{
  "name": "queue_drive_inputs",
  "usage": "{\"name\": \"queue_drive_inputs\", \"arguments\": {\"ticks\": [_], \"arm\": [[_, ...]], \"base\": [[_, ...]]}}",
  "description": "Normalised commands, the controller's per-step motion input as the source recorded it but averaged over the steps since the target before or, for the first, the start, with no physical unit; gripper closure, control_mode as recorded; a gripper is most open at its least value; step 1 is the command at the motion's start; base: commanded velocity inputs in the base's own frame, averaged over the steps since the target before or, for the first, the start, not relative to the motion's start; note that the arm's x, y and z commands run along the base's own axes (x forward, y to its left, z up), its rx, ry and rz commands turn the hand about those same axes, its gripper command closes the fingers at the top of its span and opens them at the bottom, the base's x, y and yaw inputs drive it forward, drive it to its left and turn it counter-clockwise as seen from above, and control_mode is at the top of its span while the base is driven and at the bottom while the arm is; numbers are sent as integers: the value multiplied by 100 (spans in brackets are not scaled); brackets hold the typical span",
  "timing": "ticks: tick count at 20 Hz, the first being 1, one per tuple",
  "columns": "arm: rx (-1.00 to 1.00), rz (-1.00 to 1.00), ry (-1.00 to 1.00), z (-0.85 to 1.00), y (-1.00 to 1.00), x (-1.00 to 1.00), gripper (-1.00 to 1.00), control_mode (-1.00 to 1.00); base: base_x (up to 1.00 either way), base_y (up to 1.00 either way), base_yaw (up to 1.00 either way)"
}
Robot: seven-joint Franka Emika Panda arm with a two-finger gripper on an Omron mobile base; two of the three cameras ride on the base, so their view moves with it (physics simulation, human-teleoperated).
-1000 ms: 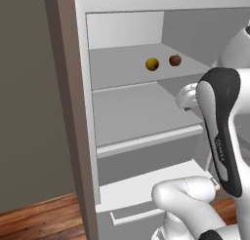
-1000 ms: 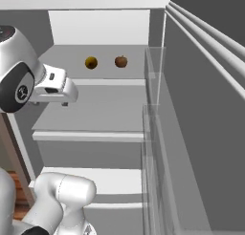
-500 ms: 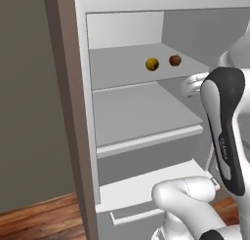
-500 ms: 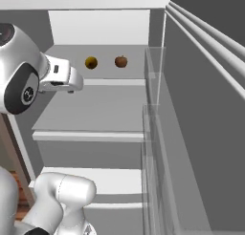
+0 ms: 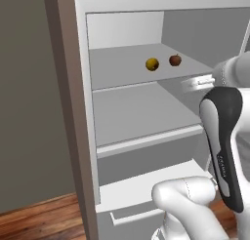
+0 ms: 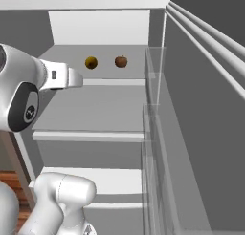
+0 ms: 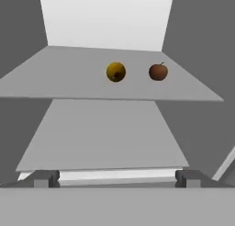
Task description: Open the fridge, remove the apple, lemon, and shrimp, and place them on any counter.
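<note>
Hand view: fridge (image 7: 105,18), door open. Upper shelf (image 7: 55,78): lemon (image 7: 115,71) and apple (image 7: 158,71), side by side, apart. Fingers (image 7: 117,178): spread fully wide, empty, well short of both fruits.

White arm bends up from the base, forearm level, gripper (image 7: 117,178) fingers spread wide, holding nothing
</note>
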Motion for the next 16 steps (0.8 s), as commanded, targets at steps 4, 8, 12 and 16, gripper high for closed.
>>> {"name": "queue_drive_inputs", "arguments": {"ticks": [4,8,12,16], "arm": [[1,-6,-6,22,0,0,-100,-100],[0,-2,2,19,0,0,-100,-100],[0,-1,1,7,0,3,-100,-100],[0,0,5,0,0,38,-100,-100]], "base": [[0,0,0],[0,0,0],[0,0,0],[0,0,0]]}}
